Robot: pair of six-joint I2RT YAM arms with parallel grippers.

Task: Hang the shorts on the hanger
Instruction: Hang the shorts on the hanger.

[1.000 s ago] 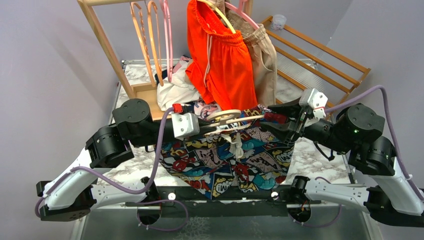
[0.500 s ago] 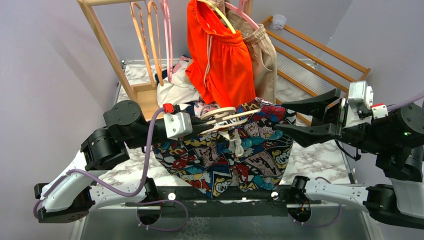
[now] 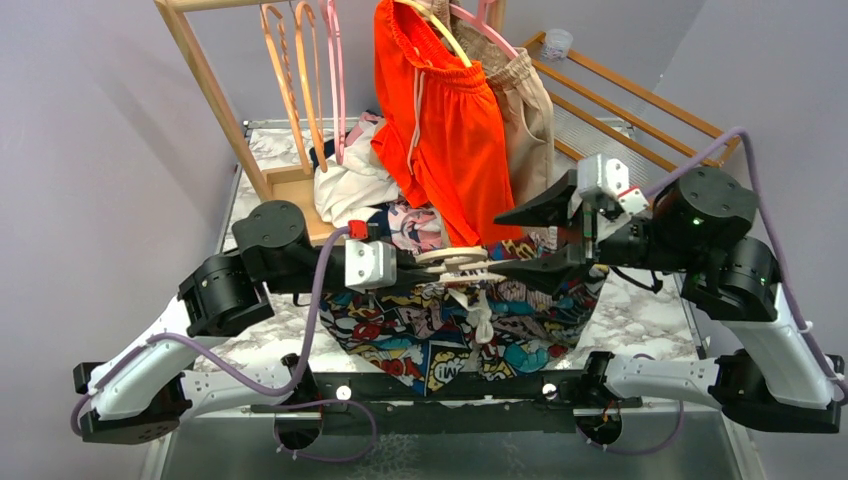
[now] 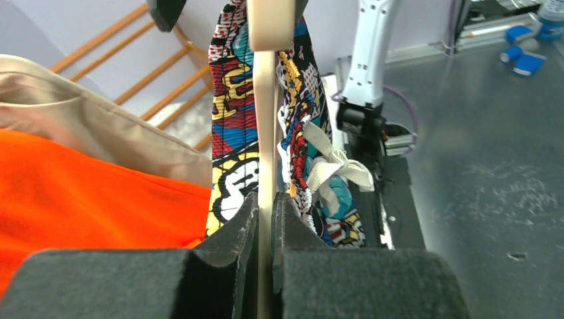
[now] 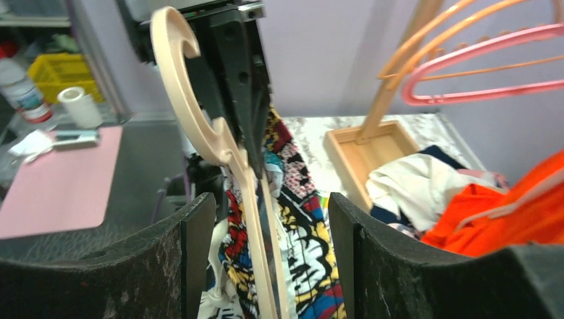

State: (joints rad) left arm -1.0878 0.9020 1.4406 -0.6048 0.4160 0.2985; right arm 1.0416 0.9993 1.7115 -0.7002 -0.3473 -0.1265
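Now the multicoloured comic-print fabric shorts (image 3: 470, 335) hang in the lower middle of the top view, with the pale cream plastic hanger (image 3: 455, 262) just above them. The left gripper (image 4: 265, 206) is closed tight on the hanger's bar. The right gripper (image 3: 525, 240) stands partly open and holds nothing, one jaw on each side of the hanger's far end. The hanging step looks almost finished. Next, the waistband probably needs seating evenly before the hanger goes to the wooden rack (image 3: 210, 80) at upper left.
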